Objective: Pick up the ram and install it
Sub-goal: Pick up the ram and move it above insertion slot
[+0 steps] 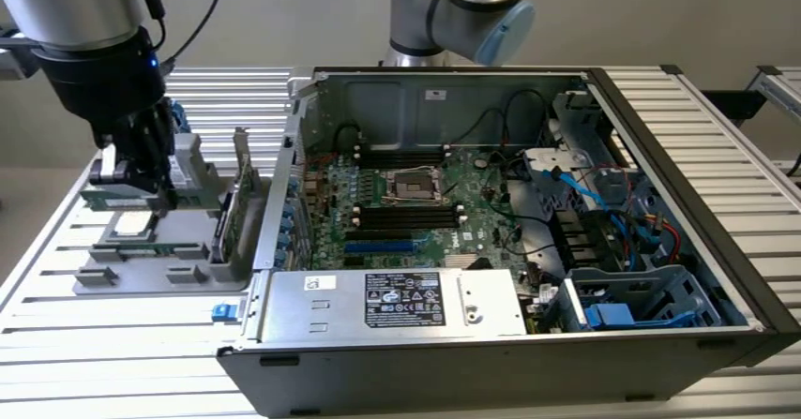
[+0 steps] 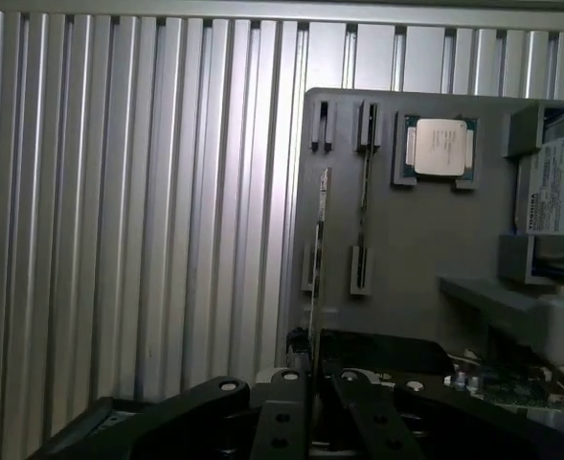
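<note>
- The gripper (image 2: 310, 407) has its two black fingers pressed nearly together, and they pinch the ram (image 2: 316, 287) by its thin sides.
- The ram is seen edge-on in the wrist view, as a narrow line that runs out from between the fingers over the grey tray (image 2: 425, 240).
- The ram's lower edge is already free of its tray slot.
- A second stick (image 2: 365, 192) stands just beside it, in the next pair of slots of the tray.
- Farther on the same tray lies a square processor (image 2: 441, 146) with a silver lid, in its own pocket.
- A hard drive (image 2: 559, 187) with a white label lies at the tray's edge, near the processor.
- In the exterior view a green card (image 1: 234, 220) stands upright on the tray, between the gripper and the case (image 1: 501, 367).
- The tray rests on a ribbed metal table (image 2: 119, 240).
- The case lies open on the table, at the exterior view's right, well apart from the ram.
- Inside it the motherboard (image 1: 432, 236) shows long black slots (image 1: 407, 217).
</note>
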`<state>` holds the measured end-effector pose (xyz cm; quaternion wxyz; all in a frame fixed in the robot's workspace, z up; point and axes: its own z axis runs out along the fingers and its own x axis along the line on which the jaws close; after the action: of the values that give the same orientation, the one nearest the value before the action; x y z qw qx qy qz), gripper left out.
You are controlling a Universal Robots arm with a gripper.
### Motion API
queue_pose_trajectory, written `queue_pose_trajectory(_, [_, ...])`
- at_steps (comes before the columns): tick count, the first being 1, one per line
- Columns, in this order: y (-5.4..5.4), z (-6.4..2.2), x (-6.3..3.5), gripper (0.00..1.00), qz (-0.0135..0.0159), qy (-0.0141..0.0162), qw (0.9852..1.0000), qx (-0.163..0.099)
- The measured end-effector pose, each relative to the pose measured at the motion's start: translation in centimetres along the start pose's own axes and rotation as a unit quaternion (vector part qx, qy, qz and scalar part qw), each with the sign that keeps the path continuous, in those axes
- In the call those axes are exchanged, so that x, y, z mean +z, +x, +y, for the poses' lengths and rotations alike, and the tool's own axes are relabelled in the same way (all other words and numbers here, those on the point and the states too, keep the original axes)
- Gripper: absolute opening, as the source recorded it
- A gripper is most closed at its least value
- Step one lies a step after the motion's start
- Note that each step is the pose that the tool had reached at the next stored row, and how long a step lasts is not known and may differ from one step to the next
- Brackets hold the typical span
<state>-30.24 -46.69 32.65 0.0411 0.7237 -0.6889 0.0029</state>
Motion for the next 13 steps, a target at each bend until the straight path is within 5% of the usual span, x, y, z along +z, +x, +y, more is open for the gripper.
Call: queue_pose_trajectory(13, [0.4,-3.84,-3.66,0.14,-0.0002,0.0,1.0,0.0])
